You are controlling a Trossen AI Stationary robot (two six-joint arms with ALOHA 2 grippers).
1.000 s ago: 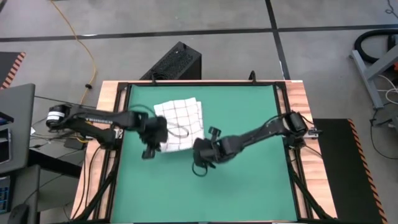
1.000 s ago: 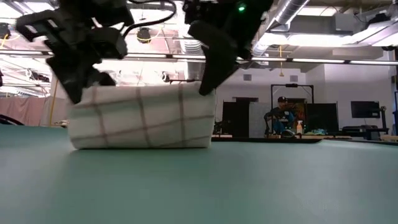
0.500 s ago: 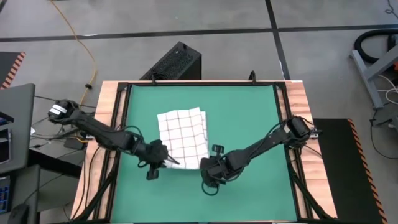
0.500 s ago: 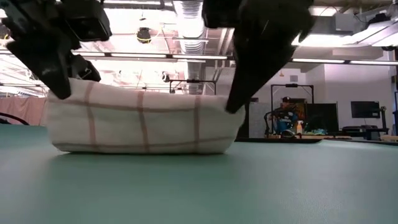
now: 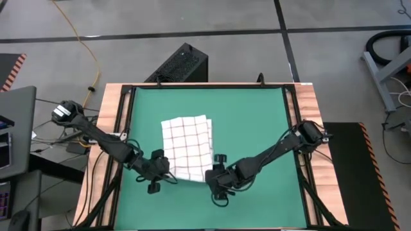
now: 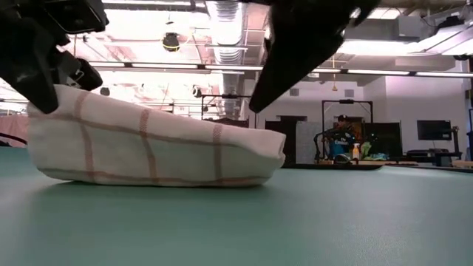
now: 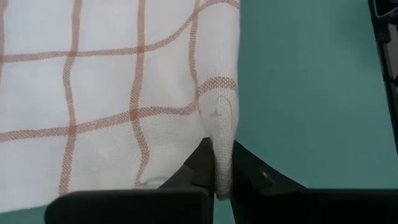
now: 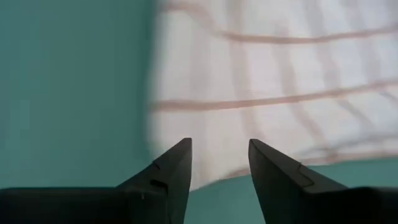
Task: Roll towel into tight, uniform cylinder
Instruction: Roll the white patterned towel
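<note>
Even, bright overhead light in the high view — soft shadows. Low view: glaring ceiling lights [image 6: 222,15], arms silhouetted. Right wrist view blurs the towel [image 8: 280,93] — left wrist view shows it sharp.

In the low view both arms are cut off above; the left pincer [image 6: 41,55] hides the towel [image 6: 148,144]'s raised corner. In the right wrist view the towel is blurred. The person [image 6: 336,140] behind the surface is too small to make out.

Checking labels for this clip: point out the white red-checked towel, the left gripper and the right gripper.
white red-checked towel [image 5: 187,144], high view, middle of cloth.
left gripper [image 7: 217,171], left wrist view, between fingertips pinching the towel's edge.
right gripper [image 8: 219,152], right wrist view, between open fingertips.
</note>
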